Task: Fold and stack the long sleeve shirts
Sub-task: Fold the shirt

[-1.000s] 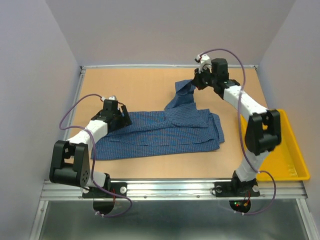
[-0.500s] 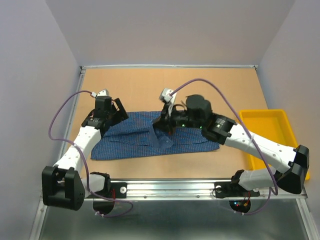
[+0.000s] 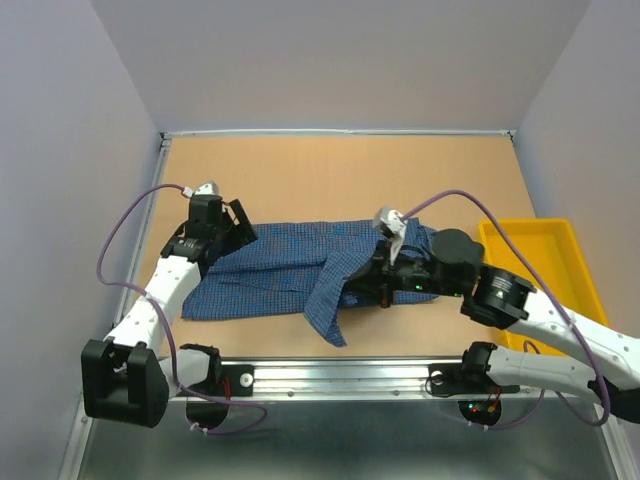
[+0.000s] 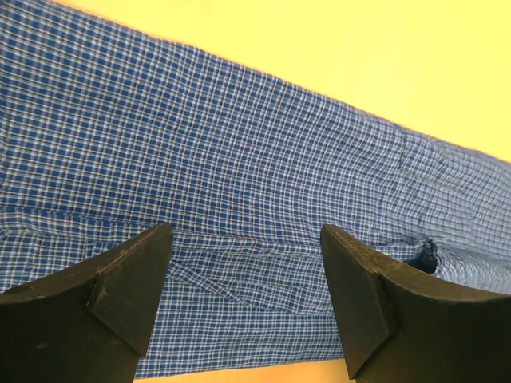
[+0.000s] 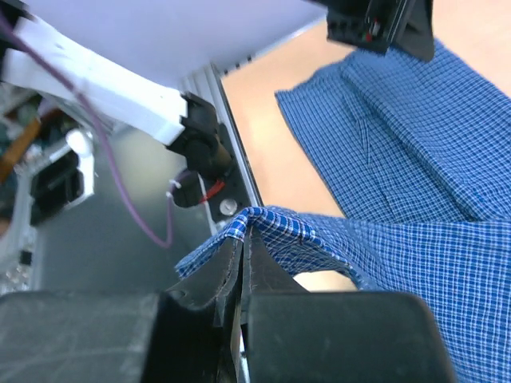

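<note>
From above, we see the shirt (image 3: 270, 270) spread flat across the desk (image 3: 300, 170), in a long band from left to right, closer to the near edge than to the far edge. The left gripper (image 3: 243, 228) is over the left end of the shirt. The right gripper (image 3: 358, 272) is over the right half and holds up a strip of the cloth, which hangs toward the near edge. A yellow tray (image 3: 545, 245) stands at the right edge, by the near right corner.

In the left wrist view, the left gripper (image 4: 243, 271) is wide open and holds nothing. The shirt (image 4: 239, 159) lies flat under it, and the fingers (image 4: 128, 295) do not touch it.

In the right wrist view, the right gripper (image 5: 243, 239) is closed tightly on a folded edge of the shirt (image 5: 415, 159), which is lifted from the desk (image 5: 279, 159).
</note>
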Motion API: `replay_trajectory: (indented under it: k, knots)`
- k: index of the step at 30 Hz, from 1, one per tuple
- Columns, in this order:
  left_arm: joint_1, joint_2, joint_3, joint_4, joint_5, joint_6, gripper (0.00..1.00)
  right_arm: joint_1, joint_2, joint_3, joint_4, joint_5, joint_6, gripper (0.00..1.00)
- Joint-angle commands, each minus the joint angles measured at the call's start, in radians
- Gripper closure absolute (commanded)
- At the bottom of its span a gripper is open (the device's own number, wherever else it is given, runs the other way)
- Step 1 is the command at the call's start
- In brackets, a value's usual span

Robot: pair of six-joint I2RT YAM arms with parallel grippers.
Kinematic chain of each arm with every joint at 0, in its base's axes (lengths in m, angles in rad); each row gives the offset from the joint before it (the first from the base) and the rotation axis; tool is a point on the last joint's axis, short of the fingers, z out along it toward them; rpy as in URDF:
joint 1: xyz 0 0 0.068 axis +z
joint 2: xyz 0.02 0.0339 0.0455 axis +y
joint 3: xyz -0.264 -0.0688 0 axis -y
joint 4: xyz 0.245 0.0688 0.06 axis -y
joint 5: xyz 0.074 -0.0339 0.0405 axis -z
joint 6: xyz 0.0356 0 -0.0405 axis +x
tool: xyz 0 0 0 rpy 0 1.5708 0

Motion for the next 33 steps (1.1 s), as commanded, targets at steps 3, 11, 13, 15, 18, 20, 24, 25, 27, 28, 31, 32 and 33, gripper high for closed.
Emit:
replay_trajectory:
  k: [3,11,13,15,18,20,24,25,27,28,31,32,33]
  knots:
    - [0.002,0.117,0.040,0.053,0.063,0.015,0.14,0.004,-0.172,-0.136,-0.037,0.073,0.127,1.00]
    - [0.000,0.263,0.014,0.119,0.089,-0.043,0.14,0.004,-0.145,-0.165,-0.046,0.048,0.140,0.99]
    - [0.000,0.283,-0.018,0.134,0.081,-0.063,0.14,0.002,-0.072,-0.135,-0.046,0.018,0.137,0.99]
    - [0.000,0.295,-0.063,0.152,0.070,-0.088,0.14,0.004,-0.004,-0.107,-0.044,0.005,0.117,1.00]
    - [0.000,0.309,-0.120,0.166,0.080,-0.111,0.14,0.004,0.072,-0.035,-0.044,0.022,0.071,1.00]
    - [0.000,0.295,-0.158,0.171,0.083,-0.115,0.14,0.002,0.105,0.022,-0.044,0.027,0.022,0.99]
    - [0.000,0.223,-0.193,0.160,0.066,-0.118,0.14,0.004,0.203,0.117,-0.046,0.027,-0.079,0.99]
    - [0.000,0.208,-0.197,0.148,0.061,-0.118,0.14,0.004,0.223,0.141,-0.046,0.021,-0.101,1.00]
    - [0.000,0.156,-0.197,0.137,0.058,-0.111,0.14,0.002,0.300,0.183,-0.046,-0.005,-0.161,0.99]
    - [0.000,0.134,-0.197,0.132,0.058,-0.105,0.14,0.002,0.327,0.229,-0.046,-0.013,-0.178,1.00]
    - [0.000,0.021,-0.186,0.111,0.041,-0.095,0.14,0.004,0.436,0.314,-0.046,-0.035,-0.236,0.99]
    - [0.000,-0.011,-0.180,0.105,0.032,-0.092,0.14,0.004,0.465,0.341,-0.046,-0.042,-0.248,0.99]
    - [0.000,-0.075,-0.171,0.099,0.012,-0.088,0.14,0.004,0.528,0.361,-0.044,-0.057,-0.274,1.00]
